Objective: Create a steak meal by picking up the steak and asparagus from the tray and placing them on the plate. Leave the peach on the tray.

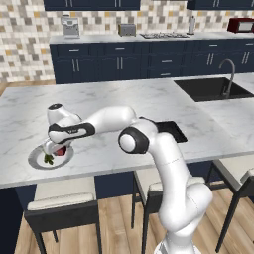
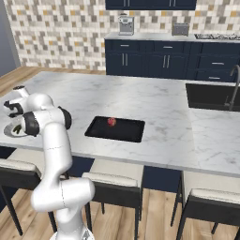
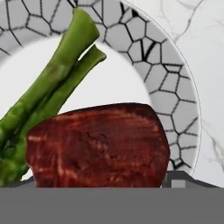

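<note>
Both base views look forward over the counter (image 1: 149,99) from behind; the hand view hangs close above the plate (image 3: 175,100).

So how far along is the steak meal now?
Nearly done. The green asparagus stalks lie on the round grey-rimmed plate, and the red marbled steak is still held over it. The round reddish peach sits on the black rectangular tray. The gripper holds the steak over the plate; lowering and releasing it remain.

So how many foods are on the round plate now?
1. The asparagus lies on the plate, and the steak is held in the gripper over it. The peach is alone on the tray. Anything under the steak would be hidden.
</note>
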Available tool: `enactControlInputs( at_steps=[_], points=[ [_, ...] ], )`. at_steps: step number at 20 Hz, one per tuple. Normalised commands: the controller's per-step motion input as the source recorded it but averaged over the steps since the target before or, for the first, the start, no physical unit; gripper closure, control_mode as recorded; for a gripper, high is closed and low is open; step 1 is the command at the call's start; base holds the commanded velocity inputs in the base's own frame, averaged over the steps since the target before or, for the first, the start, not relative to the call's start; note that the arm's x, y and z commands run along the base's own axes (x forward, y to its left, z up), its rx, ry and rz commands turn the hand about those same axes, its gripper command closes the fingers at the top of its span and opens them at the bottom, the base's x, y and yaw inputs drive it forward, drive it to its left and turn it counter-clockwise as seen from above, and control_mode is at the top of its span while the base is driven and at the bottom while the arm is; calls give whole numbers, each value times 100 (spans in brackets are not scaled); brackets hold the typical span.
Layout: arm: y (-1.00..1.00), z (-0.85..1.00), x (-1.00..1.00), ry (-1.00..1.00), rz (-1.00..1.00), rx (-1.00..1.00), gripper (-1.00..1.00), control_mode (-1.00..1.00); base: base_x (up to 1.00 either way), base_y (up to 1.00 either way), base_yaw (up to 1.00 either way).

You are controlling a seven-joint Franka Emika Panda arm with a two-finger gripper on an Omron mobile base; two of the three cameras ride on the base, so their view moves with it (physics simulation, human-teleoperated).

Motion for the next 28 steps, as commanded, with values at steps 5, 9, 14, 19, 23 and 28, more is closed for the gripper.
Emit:
enactControlInputs(
  at_steps=[5, 9, 14, 19, 23, 28],
  points=[
    [-5, 0, -13, 0, 0, 0, -100, -100, 0, 0, 0],
    [-21, 0, -28, -4, 0, 0, -100, -100, 0, 0, 0],
    [-14, 0, -32, -15, 0, 0, -100, -100, 0, 0, 0],
    [-29, 26, -60, -23, 0, 0, -100, -100, 0, 0, 0],
    [-58, 38, -77, -25, -1, 3, -100, -100, 0, 0, 0],
    [-42, 90, -72, -23, -1, 8, -100, -100, 0, 0, 0]
  ],
)
